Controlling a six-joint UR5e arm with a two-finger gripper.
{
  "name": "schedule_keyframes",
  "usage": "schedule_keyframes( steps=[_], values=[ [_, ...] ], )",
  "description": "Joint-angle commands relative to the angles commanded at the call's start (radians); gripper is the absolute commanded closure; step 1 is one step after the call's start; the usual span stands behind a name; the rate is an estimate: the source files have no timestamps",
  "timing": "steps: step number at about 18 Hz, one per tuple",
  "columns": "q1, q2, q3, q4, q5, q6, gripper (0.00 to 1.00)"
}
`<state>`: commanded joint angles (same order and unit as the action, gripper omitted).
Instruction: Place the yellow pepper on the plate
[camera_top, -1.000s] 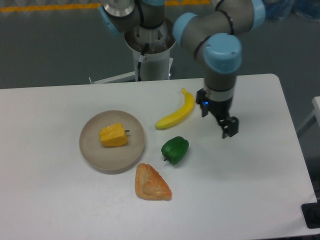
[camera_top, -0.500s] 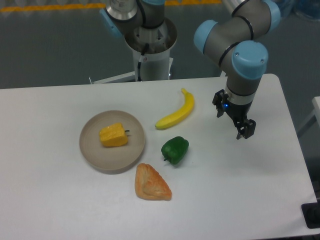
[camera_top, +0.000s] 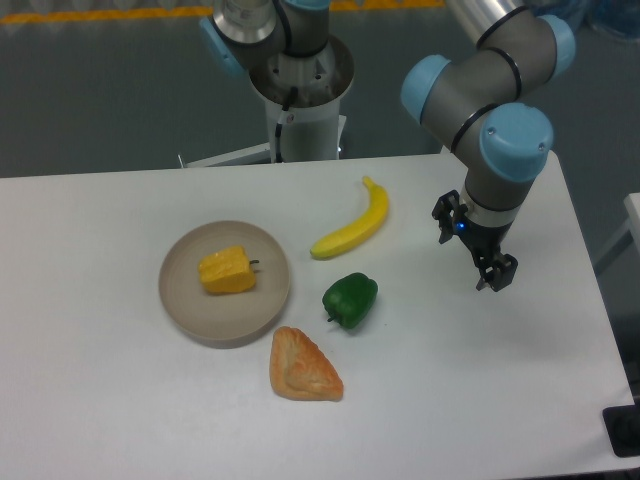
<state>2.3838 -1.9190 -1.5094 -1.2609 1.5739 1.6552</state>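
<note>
The yellow pepper (camera_top: 227, 270) lies inside the round beige plate (camera_top: 190, 310) at the left of the table, its dark stem pointing right. My gripper (camera_top: 494, 277) hangs over the right side of the table, far from the plate and to the right of the green pepper. Nothing is held between its dark fingers; they stand wide open.
A yellow banana (camera_top: 354, 228) lies between the plate and the gripper. A green pepper (camera_top: 350, 299) sits below it, and a tan triangular pastry (camera_top: 301, 367) lies near the plate's lower right rim. The arm's base (camera_top: 299, 90) stands behind the table's back edge.
The gripper has moved to the right and slightly toward the front, away from the banana. The pepper, plate and other items have stayed put.
</note>
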Motion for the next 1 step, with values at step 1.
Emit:
schedule_keyframes(
  steps=[1],
  values=[
    [0.000,0.000,0.002,0.000,0.000,0.000,0.00]
  ],
)
